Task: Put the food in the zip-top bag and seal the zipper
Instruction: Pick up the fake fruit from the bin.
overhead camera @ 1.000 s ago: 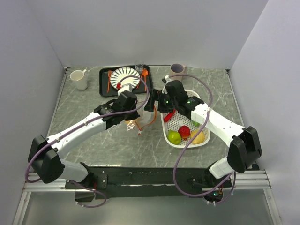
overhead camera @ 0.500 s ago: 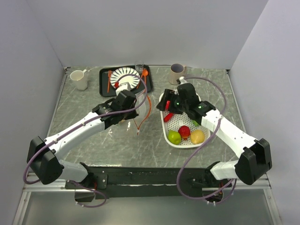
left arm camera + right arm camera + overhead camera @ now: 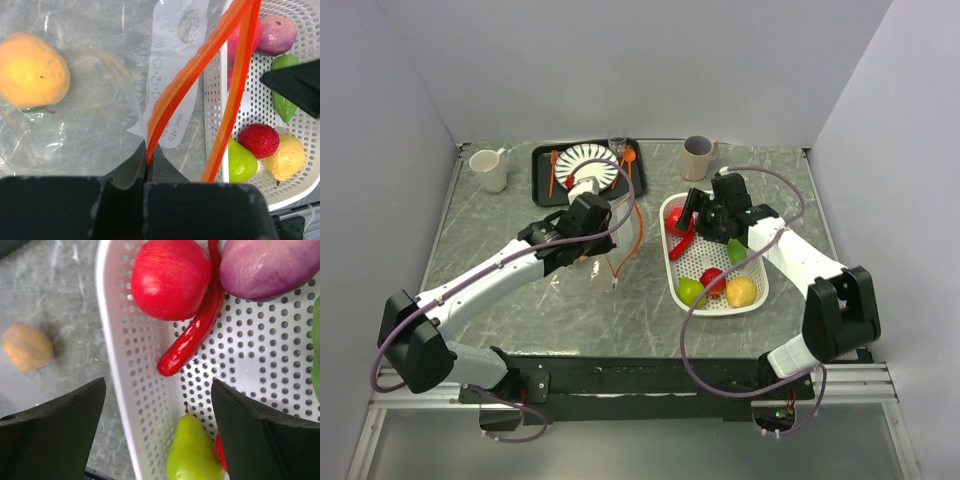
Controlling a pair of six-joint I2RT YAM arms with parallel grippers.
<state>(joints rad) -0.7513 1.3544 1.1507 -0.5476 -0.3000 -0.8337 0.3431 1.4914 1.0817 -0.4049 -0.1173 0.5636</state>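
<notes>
Your left gripper [image 3: 148, 162] is pressed together on the zipper [image 3: 192, 75], pinching one strip of it just left of the basket [image 3: 214, 105]. That strip rises from the fingertips and leans toward the basket's left rim. The second orange strip runs along that rim, apart from the first, so the mouth of the bag [image 3: 95, 110] stands parted. The rest of the bag spreads over the table on the side away from the basket. One orange fruit [image 3: 32, 70] lies in the bag, well left of the basket.

Your right gripper [image 3: 159, 390] is spread wide and holds nothing. It hangs over the basket's left wall, with one finger outside the rim and the other above the basket's floor. Just ahead of the fingers lies the chili [image 3: 192, 337], touching the red fruit [image 3: 170, 277] and beside the purple fruit [image 3: 267, 265] toward the basket's far end. The pear [image 3: 192, 452] sits in the basket between the fingers, nearer the wrist.
</notes>
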